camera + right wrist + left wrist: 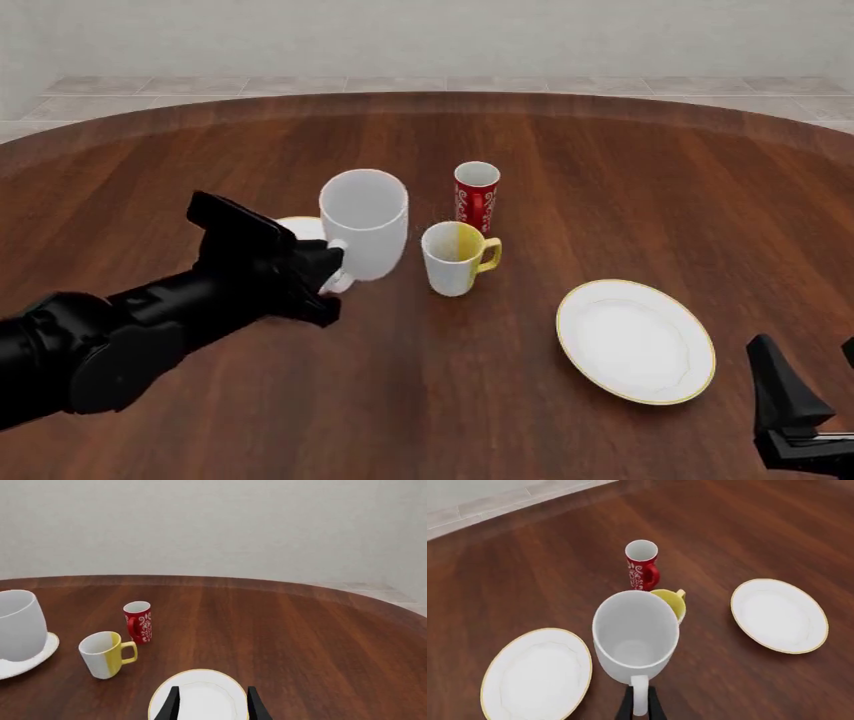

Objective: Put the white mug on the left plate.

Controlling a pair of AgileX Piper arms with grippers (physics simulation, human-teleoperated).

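The left gripper [639, 707] pinched the mug [363, 222] by its handle, holding it raised just beside the left plate [537, 675]. A handle-only pinch could let the mug swing or slip. The mug was tall, plain white, empty. The right gripper [208, 705], fingers spread, hung to the right of the other plate [634, 340].

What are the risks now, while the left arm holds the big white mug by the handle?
1. The left gripper grips only the thin handle of the white mug, so the mug may swing or slip.
2. The yellow-handled mug stands close beside it and might get knocked.
3. The arm hides most of the left plate in the front view, so placement may land off-center.
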